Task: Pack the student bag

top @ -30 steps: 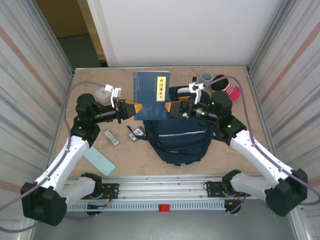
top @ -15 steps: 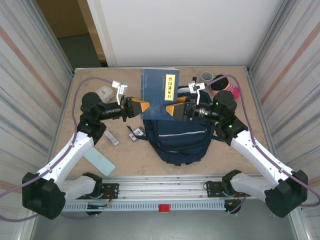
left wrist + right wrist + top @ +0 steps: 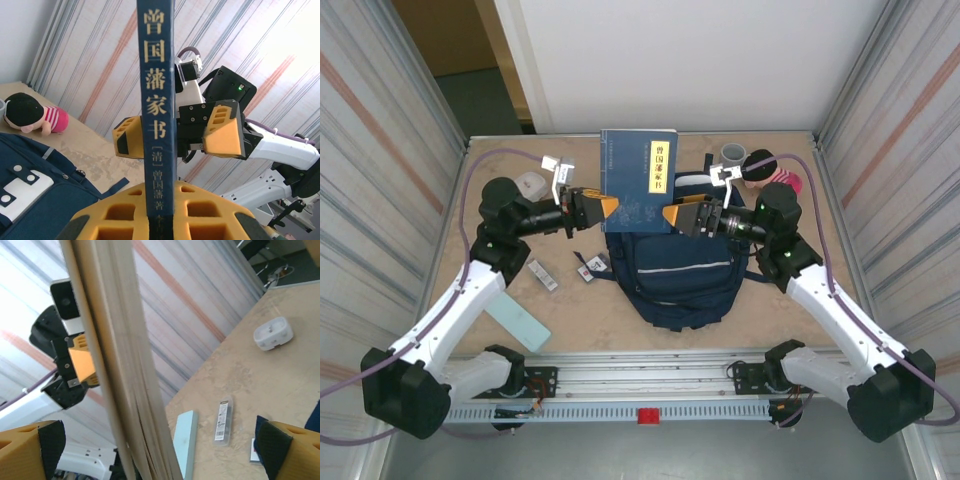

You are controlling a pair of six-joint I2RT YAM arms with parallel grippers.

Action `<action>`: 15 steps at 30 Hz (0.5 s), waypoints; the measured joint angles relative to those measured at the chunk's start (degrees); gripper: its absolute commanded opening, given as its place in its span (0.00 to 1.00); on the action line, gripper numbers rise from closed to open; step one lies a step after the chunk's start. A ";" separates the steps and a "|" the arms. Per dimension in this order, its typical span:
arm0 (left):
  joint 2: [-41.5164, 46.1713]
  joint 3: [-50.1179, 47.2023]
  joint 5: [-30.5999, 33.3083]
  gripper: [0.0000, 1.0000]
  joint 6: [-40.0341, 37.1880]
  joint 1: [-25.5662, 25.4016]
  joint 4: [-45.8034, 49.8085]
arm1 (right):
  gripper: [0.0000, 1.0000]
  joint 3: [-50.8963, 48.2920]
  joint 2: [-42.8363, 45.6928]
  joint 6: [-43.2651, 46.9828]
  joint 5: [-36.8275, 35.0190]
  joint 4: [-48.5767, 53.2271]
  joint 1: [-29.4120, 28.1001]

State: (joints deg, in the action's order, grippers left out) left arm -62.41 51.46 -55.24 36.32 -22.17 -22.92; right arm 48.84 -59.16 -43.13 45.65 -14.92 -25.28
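at the middle of the worktop [image 3: 590,325] we see the student bag [image 3: 680,285] lying flat. above its far end our left fingers [image 3: 603,207] are clenched on an upright blue book [image 3: 638,180]; our right fingers [image 3: 678,216] stand spread wide, straddling its page edge.

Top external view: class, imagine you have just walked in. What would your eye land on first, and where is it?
A blue book is held up in mid-air at the centre, over the top of the navy student bag. The left gripper is clamped on its spine edge, and the right gripper faces it with jaws wide open around the page edge. A pink-striped doll lies far right.
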 measured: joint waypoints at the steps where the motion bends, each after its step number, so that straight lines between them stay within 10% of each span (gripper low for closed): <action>1: -0.11 0.13 -0.04 0.00 0.11 -0.11 -0.07 | 1.00 0.00 -0.13 -0.13 0.61 -0.44 -0.22; 15: -0.98 1.55 3.06 0.16 -0.33 -0.83 0.57 | 0.01 4.13 -3.82 -1.05 6.29 -5.68 -0.70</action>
State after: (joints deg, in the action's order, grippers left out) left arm -63.40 53.01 -52.18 35.99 -23.00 -22.35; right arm 52.97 -62.98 -44.18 51.94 -20.60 -25.98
